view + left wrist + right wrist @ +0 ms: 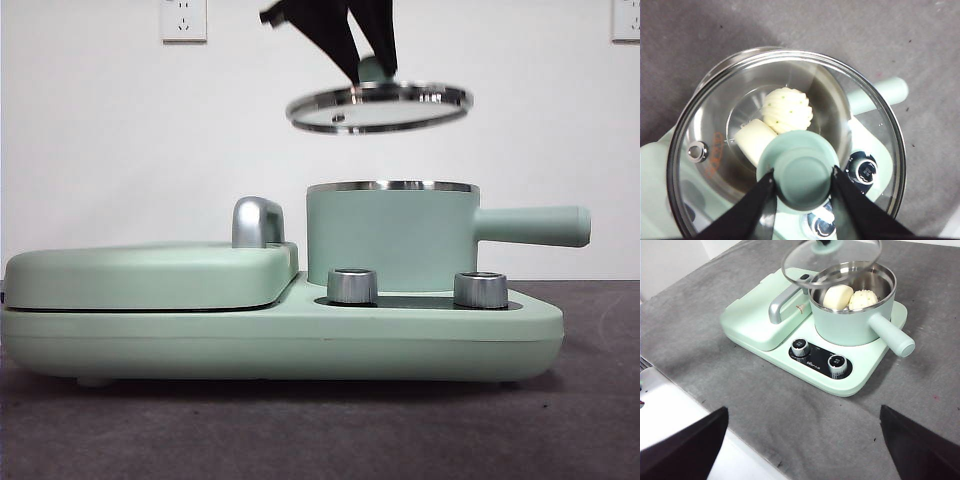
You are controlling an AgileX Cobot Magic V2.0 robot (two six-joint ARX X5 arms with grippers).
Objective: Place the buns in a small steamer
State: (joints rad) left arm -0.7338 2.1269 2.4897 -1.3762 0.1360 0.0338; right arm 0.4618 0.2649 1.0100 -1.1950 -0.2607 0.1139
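Mint-green and flat, the lidded griddle (150, 275) fills the left part of the cooker base (280, 340) on the grey table (320, 430), its chrome handle (257, 221) rising by its right edge. Right of it stands the small steamer (390, 240), straight handle pointing right, two steel knobs (352, 285) in front. Both buns lie inside: the smooth block (838, 296) and, touching it, the ridged dome (862, 299). Above the pot, clear of its rim and slightly tilted, hangs the glass lid (378, 107); the left gripper (801, 181) is clamped on its green knob. The right gripper (800, 440), well back from the cooker, has jaws wide apart, and they show, blurred, up to their tips.
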